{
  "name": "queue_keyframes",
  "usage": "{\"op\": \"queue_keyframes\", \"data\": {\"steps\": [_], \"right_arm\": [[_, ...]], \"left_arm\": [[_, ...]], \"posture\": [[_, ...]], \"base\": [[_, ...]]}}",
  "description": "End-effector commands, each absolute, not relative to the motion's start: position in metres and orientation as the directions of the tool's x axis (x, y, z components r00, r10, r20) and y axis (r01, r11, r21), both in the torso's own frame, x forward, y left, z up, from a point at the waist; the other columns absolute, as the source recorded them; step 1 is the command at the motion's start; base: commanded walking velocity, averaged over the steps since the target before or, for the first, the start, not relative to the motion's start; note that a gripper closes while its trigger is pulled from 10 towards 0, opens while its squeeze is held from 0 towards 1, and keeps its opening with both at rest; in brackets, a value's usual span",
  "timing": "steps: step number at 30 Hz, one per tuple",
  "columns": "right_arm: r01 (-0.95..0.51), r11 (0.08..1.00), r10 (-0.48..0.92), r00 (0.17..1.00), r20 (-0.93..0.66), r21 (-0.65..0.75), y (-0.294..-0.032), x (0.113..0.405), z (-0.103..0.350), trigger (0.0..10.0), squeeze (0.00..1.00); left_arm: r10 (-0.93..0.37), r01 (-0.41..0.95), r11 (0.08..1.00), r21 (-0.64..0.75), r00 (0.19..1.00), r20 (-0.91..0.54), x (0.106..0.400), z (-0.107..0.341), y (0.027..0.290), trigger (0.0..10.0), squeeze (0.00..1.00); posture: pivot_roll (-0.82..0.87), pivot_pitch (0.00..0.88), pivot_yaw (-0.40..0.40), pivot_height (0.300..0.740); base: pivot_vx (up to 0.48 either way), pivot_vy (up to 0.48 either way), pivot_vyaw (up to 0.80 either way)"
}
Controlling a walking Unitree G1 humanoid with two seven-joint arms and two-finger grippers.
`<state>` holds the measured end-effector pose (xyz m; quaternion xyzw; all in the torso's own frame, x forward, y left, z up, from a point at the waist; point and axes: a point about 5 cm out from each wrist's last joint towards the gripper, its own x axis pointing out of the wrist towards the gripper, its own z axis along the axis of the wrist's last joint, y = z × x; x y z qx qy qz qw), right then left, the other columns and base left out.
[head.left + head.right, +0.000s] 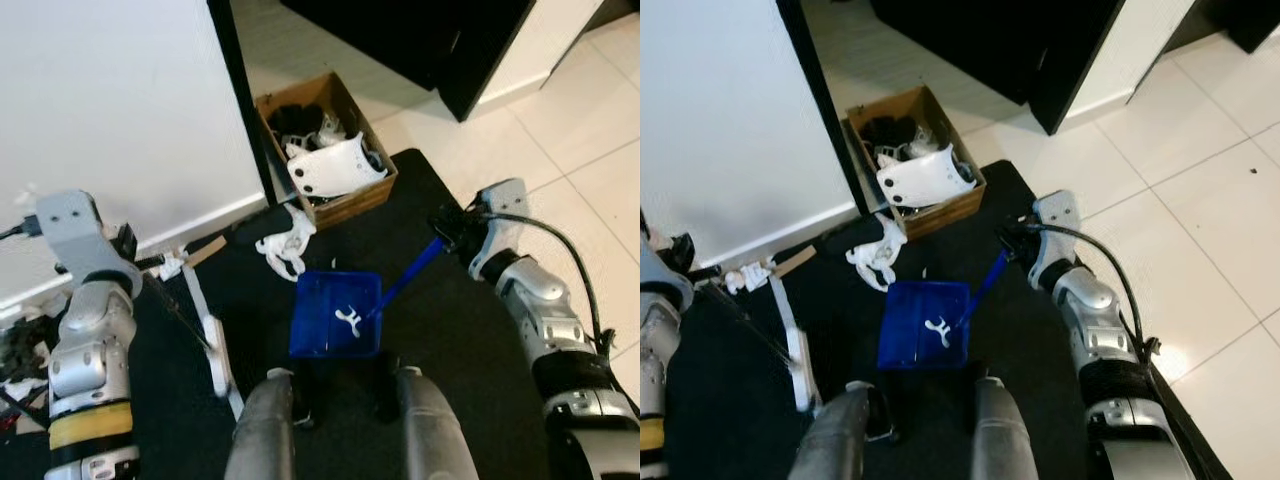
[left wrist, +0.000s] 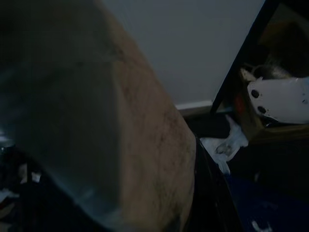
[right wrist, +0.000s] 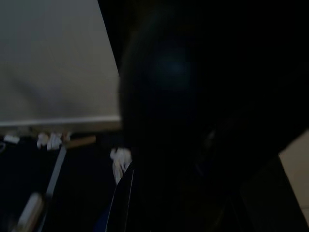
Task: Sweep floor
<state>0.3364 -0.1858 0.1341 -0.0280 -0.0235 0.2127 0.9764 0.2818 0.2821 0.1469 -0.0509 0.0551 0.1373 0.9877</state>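
A blue dustpan [image 1: 335, 315] lies on the black mat [image 1: 450, 330] just ahead of my legs, with a small white scrap [image 1: 348, 320] inside it. Its blue handle [image 1: 412, 268] rises to the right into my right gripper [image 1: 447, 233], which is shut on it. Beyond the pan, a crumpled white scrap [image 1: 284, 250] rests on the mat. At the left, my left gripper [image 1: 128, 250] holds a thin dark broom handle [image 1: 175, 312] that slants down to a long white broom head [image 1: 215, 345] on the mat. Both wrist views are dark and mostly blocked.
A cardboard box [image 1: 352, 205] of white shell parts and black items stands beyond the scrap, beside a black post [image 1: 240, 110] and a white wall [image 1: 110, 100]. Small scraps [image 1: 170, 265] lie by the skirting. Cables [image 1: 15, 350] lie far left. Pale tiles [image 1: 590, 150] lie right, a black cabinet [image 1: 440, 40] behind.
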Motion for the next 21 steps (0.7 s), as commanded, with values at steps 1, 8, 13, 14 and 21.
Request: {"op": "queue_keyframes", "data": {"steps": [1, 8, 13, 14, 21], "right_arm": [[-0.380, 0.924, 0.383, 0.920, 0.080, -0.051, -0.195, 0.330, 0.143, 10.0, 0.00], [-0.380, 0.923, 0.384, 0.919, 0.090, -0.059, -0.200, 0.317, 0.151, 10.0, 0.00], [-0.382, 0.923, 0.385, 0.918, 0.099, -0.048, -0.197, 0.311, 0.158, 10.0, 0.00], [-0.382, 0.924, 0.383, 0.918, 0.105, -0.036, -0.196, 0.311, 0.160, 10.0, 0.00], [-0.365, 0.930, 0.358, 0.925, 0.127, 0.037, -0.187, 0.310, 0.157, 10.0, 0.00]], "left_arm": [[0.244, -0.255, 0.960, -0.118, 0.965, -0.102, 0.284, 0.152, 0.277, 10.0, 0.00], [0.214, -0.236, 0.954, -0.184, 0.968, -0.130, 0.289, 0.149, 0.267, 10.0, 0.00], [0.169, -0.181, 0.976, -0.125, 0.981, -0.101, 0.294, 0.151, 0.256, 10.0, 0.00], [0.164, -0.175, 0.976, -0.129, 0.982, -0.091, 0.296, 0.152, 0.254, 10.0, 0.00], [0.142, -0.146, 0.985, -0.097, 0.989, -0.049, 0.297, 0.157, 0.242, 10.0, 0.00]], "posture": [[0.00, 0.231, 0.058, 0.740], [-0.01, 0.215, 0.060, 0.740], [-0.02, 0.200, 0.057, 0.740], [-0.02, 0.198, 0.056, 0.740], [-0.01, 0.192, 0.050, 0.740]], "base": [[0.000, 0.000, 0.00], [0.000, 0.000, 0.00], [0.000, 0.000, 0.00], [0.000, 0.000, 0.00], [0.000, 0.000, 0.00]]}}
